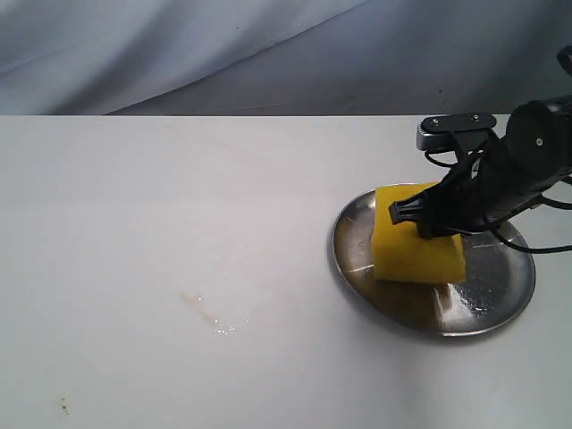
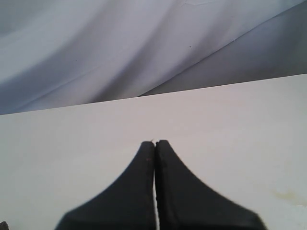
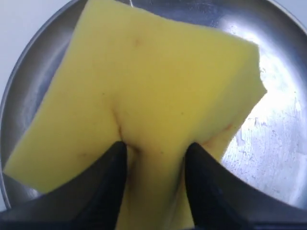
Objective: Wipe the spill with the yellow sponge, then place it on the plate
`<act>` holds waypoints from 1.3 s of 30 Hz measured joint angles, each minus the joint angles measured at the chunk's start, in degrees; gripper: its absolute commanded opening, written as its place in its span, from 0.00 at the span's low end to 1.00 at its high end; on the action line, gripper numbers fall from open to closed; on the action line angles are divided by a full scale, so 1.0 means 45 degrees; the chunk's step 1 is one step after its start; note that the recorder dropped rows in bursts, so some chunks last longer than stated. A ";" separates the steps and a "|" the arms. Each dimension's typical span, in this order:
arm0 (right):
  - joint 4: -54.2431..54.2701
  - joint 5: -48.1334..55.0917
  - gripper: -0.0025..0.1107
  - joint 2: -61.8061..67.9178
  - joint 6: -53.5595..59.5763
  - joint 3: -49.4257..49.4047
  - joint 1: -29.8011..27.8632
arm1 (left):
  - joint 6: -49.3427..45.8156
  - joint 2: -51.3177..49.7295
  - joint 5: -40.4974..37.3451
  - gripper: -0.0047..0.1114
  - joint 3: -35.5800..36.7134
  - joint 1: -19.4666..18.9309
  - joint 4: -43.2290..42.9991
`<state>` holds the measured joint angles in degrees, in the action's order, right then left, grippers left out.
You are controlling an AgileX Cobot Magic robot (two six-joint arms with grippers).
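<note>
The yellow sponge (image 1: 416,249) rests on the silver plate (image 1: 500,295) at the right of the table. My right gripper (image 1: 420,217) is partly open on the sponge from above. In the right wrist view both black fingers straddle a fold in the foam of the sponge (image 3: 144,86), with the plate (image 3: 283,134) beneath it and the right gripper (image 3: 154,148) pressed in. The spill (image 1: 214,317) is a thin, faint amber and watery smear on the table, left of the plate. My left gripper (image 2: 155,143) is shut on nothing above bare table; it is out of the exterior view.
The white table (image 1: 179,197) runs back to a grey-blue cloth backdrop (image 1: 223,45). A small brown speck (image 1: 63,407) sits near the front left edge. A faint yellowish mark (image 2: 288,196) shows on the table in the left wrist view.
</note>
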<state>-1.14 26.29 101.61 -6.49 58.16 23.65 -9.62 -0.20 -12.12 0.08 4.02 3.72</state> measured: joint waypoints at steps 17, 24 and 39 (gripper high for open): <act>-0.0148 0.1077 0.28 -0.3104 -0.0399 -0.0419 0.0000 | 0.0000 0.0000 0.0000 0.04 0.0000 0.0000 0.0000; -0.0148 -0.1300 0.02 -0.7697 -0.1376 -0.3545 0.0000 | 0.0000 0.0000 0.0000 0.04 0.0000 0.0000 0.0000; -0.0394 -0.2889 0.02 -1.4744 -0.2492 -0.8255 -0.0161 | 0.0000 0.0000 0.0000 0.04 0.0000 0.0000 0.0000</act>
<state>-2.91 13.29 35.26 -17.70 21.01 22.92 -9.62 -0.20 -12.12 0.08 4.02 3.72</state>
